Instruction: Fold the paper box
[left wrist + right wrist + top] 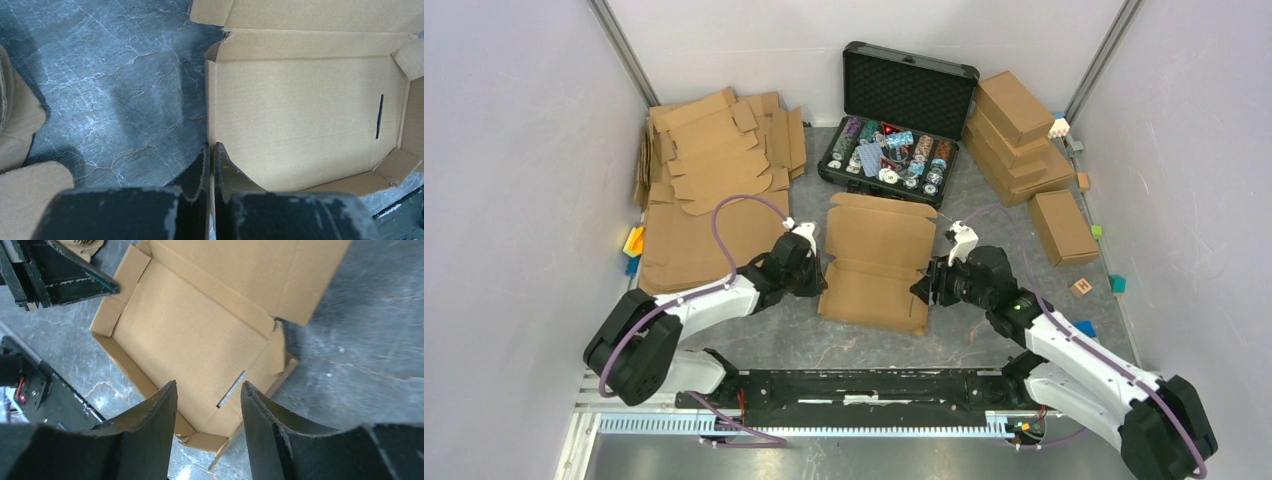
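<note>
The paper box [876, 262] lies open, wall clamped by left end effector [211, 150], right end effector [209, 390] apart.

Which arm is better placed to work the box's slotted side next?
Right, probably: the right gripper hangs open over the slotted side of the paper box; the left gripper is shut on the opposite wall.

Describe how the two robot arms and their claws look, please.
The left arm and right arm have white links and bulky black joints. A purple cable runs along each. The left claw and right claw have black, curved, tapering fingers; the left one's paint is scuffed.
</note>
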You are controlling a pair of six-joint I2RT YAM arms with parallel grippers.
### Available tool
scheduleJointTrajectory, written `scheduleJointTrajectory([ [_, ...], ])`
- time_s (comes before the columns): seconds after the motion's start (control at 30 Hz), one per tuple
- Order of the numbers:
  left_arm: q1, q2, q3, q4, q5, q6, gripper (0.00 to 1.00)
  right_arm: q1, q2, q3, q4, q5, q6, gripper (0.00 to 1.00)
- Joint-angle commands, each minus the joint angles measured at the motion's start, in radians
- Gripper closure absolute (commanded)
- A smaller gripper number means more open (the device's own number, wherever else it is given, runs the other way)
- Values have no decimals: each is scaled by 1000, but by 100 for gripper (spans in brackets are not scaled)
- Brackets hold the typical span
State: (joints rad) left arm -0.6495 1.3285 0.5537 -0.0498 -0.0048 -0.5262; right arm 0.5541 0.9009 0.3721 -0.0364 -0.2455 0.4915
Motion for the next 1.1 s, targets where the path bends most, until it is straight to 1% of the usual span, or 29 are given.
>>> scheduleJointTrajectory([
  [0.0,40,24,2,47,85,-38,98,-6,-87,61,-144,180,-65,44],
  [0.1,73,32,-11,97,141,-49,98,-14,-134,69,-203,239,-71,45],
  [0.2,103,31,-29,133,197,-64,98,-20,-163,74,-244,330,-64,44],
  [0.3,121,16,-49,166,234,-79,98,-25,-159,74,-271,389,-63,44],
  [0.37,129,3,-57,173,242,-83,98,-33,-152,72,-275,396,-59,44],
  [0.53,146,-19,-74,189,257,-93,98,-69,-144,59,-216,254,-50,43],
  [0.6,148,-31,-79,192,256,-96,98,-90,-124,63,-212,249,-51,43],
  [0.7,149,-51,-92,204,248,-104,98,-141,-82,47,-174,138,-57,43],
  [0.77,149,-62,-96,206,246,-107,98,-187,-70,11,-111,34,-42,43],
  [0.8,151,-66,-99,209,246,-107,98,-209,-76,-25,-50,-48,-31,42],
  [0.87,151,-72,-103,212,244,-106,98,-246,-116,-107,91,-160,31,31],
  [0.9,151,-74,-104,211,243,-107,98,-262,-140,-140,154,-193,66,28],
  [0.97,154,-79,-103,212,243,-106,98,-284,-155,-189,224,-238,106,28],
  [1.07,155,-88,-108,215,244,-109,98,-301,-115,-212,276,-302,134,29],
])
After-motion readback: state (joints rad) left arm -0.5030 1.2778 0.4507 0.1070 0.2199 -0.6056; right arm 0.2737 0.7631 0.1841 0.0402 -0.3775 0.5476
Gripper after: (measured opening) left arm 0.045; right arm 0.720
